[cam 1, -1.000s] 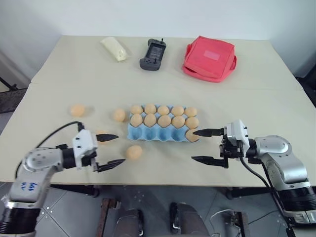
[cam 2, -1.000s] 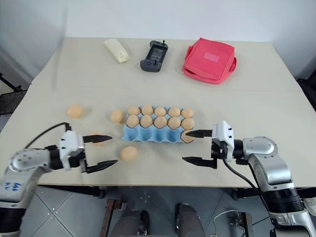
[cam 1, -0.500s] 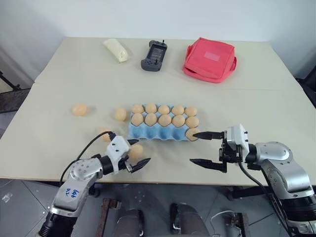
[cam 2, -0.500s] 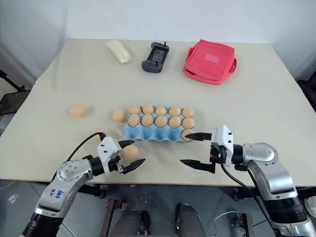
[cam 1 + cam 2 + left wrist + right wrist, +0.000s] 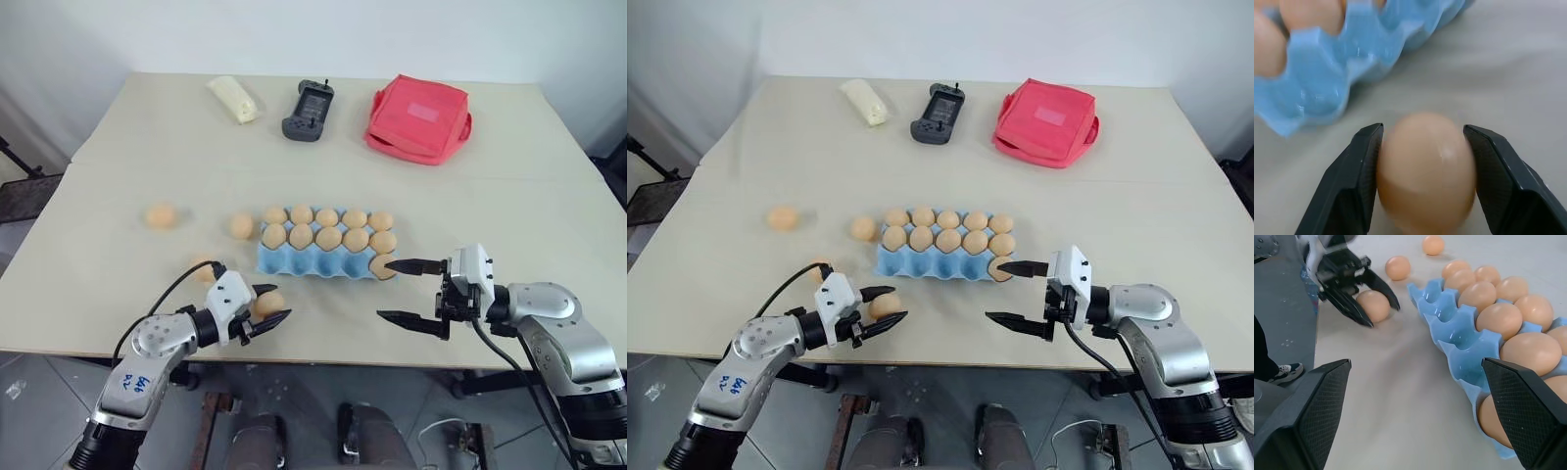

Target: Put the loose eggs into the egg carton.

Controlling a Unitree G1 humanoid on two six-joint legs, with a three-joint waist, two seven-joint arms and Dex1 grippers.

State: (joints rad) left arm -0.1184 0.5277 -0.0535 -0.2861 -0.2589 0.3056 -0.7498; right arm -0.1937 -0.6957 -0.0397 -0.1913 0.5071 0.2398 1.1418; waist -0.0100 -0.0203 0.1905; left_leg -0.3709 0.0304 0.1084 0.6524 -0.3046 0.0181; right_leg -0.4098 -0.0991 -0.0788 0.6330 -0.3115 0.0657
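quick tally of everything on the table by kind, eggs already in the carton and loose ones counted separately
blue carton: 1
packed eggs: 11
loose eggs: 4
red pouch: 1
cream packet: 1
dark handheld gadget: 1
total: 19

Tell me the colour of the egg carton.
Light blue. The egg carton shows it best in the right wrist view, where its empty front cups are close up.
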